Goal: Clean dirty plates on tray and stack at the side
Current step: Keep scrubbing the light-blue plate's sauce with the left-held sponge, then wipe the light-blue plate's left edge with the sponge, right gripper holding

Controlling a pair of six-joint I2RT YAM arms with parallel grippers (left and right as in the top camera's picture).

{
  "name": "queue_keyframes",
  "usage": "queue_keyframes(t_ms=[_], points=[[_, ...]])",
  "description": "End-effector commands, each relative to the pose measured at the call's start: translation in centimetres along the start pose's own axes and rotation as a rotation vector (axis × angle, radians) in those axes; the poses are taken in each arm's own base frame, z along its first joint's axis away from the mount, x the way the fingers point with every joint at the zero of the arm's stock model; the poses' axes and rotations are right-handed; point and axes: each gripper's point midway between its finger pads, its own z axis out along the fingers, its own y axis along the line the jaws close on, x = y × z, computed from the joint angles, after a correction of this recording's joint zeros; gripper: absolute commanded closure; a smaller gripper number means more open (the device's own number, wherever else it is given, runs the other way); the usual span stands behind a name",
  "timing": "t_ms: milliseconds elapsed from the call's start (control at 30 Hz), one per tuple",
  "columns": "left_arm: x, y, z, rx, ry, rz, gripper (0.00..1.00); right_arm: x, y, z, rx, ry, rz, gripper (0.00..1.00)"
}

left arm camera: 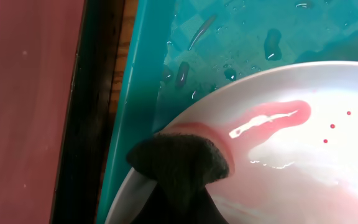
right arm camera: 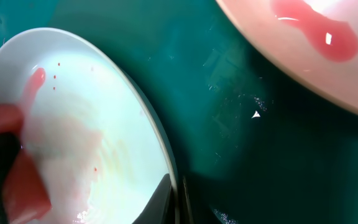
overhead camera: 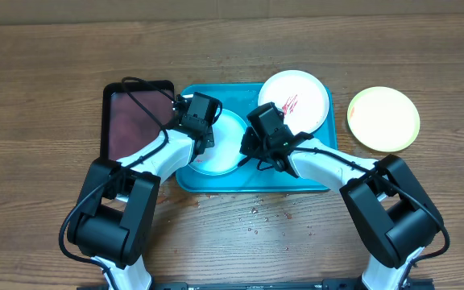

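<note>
The turquoise tray (overhead camera: 236, 98) holds the pale mint plate (overhead camera: 225, 137) at its left, and the white plate (overhead camera: 296, 101) with red smears leans on its far right corner. The yellow-green plate (overhead camera: 383, 119) lies on the table to the right, with no smear visible. My left gripper (overhead camera: 206, 141) presses a dark cloth (left arm camera: 179, 163) on the mint plate (left arm camera: 291, 124), beside a pink watery smear; its fingers grip the cloth. My right gripper (overhead camera: 250, 149) is shut on the mint plate's right rim (right arm camera: 174, 199). The white plate (right arm camera: 303, 50) shows top right there.
A dark-red tray with a black rim (overhead camera: 135, 121) lies just off the turquoise tray's left side and shows in the left wrist view (left arm camera: 30, 93). Water drops lie on the tray floor (left arm camera: 229, 37) and on the wooden table in front (overhead camera: 256, 213).
</note>
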Motion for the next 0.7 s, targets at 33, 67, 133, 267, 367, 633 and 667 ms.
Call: queue_keyframes(t_ms=[33,67,133,267,367,633,667], points=[[17.8,1.5,3.6,-0.002,0.508,0.168,0.96,-0.9,1.1,-0.1,-0.024,-0.027,0.023,0.96],[17.8,0.7,3.5,0.021,0.5,0.188,0.96,-0.9,1.1,-0.1,-0.024,-0.027,0.023,0.96],[17.8,-1.3,3.4,0.09,0.473,0.241,0.96,-1.0,1.1,-0.1,-0.025,-0.027,0.023,0.96],[17.4,-3.1,3.5,0.136,0.423,0.268,0.96,-0.9,1.1,-0.1,-0.024,-0.026,0.023,0.96],[16.9,-3.4,3.8,0.153,0.406,0.25,0.96,-0.9,1.1,-0.1,-0.024,-0.026,0.023,0.96],[14.4,-2.5,5.0,0.179,0.356,0.191,0.96,-0.9,1.1,-0.1,-0.024,-0.026,0.023,0.96],[14.2,-2.3,5.1,0.182,0.353,0.187,0.96,-0.9,1.1,-0.1,-0.024,-0.026,0.023,0.96]])
